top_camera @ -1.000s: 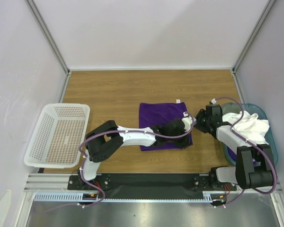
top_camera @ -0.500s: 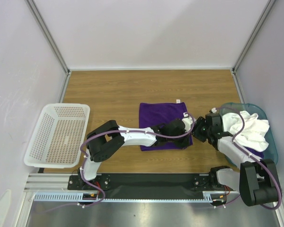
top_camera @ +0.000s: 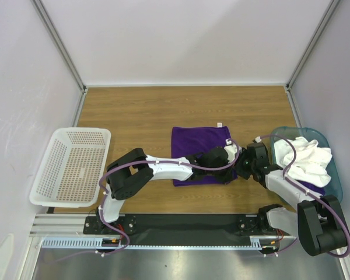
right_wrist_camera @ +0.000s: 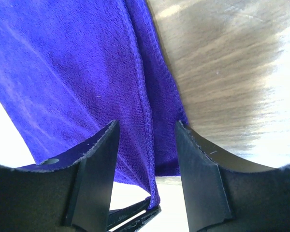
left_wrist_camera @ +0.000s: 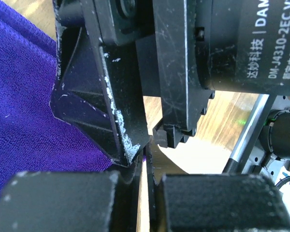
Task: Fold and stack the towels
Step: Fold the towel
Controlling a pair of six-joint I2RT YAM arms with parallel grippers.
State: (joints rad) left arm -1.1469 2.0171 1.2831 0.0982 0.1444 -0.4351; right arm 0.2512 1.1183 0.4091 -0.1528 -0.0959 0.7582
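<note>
right claw (right_wrist_camera: 146,129) agape astride purple towel (right_wrist_camera: 77,63) hem, left claw (left_wrist_camera: 146,180) closed tight

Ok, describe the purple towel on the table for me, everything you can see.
Deep-purple plush cloth towel, a flat rectangle on the wooden table, apparently doubled, hems stitched, small white tag at its far right corner. The left arm lies across its near edge; the open right pincer straddles its right hem.
</note>
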